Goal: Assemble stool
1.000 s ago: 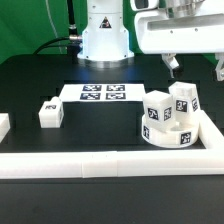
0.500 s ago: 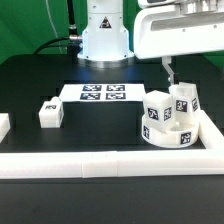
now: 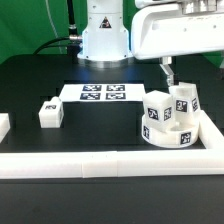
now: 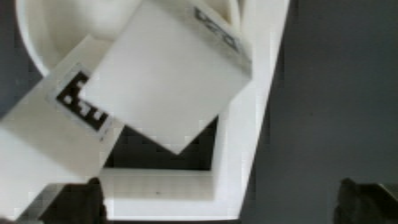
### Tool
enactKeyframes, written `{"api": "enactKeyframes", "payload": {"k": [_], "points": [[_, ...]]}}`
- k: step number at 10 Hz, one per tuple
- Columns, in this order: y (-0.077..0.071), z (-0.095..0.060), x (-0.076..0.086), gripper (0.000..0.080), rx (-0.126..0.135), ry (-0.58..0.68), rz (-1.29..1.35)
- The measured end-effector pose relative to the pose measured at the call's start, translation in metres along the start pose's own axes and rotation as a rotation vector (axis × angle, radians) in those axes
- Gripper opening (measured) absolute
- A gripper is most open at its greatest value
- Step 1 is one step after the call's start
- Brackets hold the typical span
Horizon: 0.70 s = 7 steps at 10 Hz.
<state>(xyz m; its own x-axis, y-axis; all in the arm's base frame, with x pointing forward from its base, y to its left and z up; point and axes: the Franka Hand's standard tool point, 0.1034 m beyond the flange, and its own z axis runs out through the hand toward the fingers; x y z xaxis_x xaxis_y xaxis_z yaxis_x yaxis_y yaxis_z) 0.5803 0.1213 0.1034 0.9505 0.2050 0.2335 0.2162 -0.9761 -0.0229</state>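
Stool (image 3: 166, 122): seat (image 3: 158, 136) with two legs (image 3: 157, 111) upright, in the rail corner (image 3: 207, 137) at exterior view's right; likely rigid, light, slippery plastic, best gripped across a leg's flat sides; claw (image 4: 217, 200) spread open, empty.

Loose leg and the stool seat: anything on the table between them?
Nothing: in the exterior view only bare black table separates the loose leg from the seat. The marker board sits farther back, off that line.

Black table (image 3: 25, 85) carries marker board (image 3: 100, 93), one loose leg (image 3: 50, 112), stool seat (image 3: 160, 136), border rails (image 3: 100, 163).
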Motion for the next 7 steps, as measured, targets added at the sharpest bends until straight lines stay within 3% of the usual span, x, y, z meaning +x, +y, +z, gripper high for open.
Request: {"api": "enactKeyframes", "payload": {"k": [2, 5, 7], "points": [[0.001, 0.0, 0.0, 0.0649, -0.001, -0.001, -0.119], [-0.001, 0.001, -0.003, 0.0649, 0.009, -0.03, -0.099], [-0.007, 0.003, -0.013, 0.0649, 0.036, -0.15, -0.113]]}}
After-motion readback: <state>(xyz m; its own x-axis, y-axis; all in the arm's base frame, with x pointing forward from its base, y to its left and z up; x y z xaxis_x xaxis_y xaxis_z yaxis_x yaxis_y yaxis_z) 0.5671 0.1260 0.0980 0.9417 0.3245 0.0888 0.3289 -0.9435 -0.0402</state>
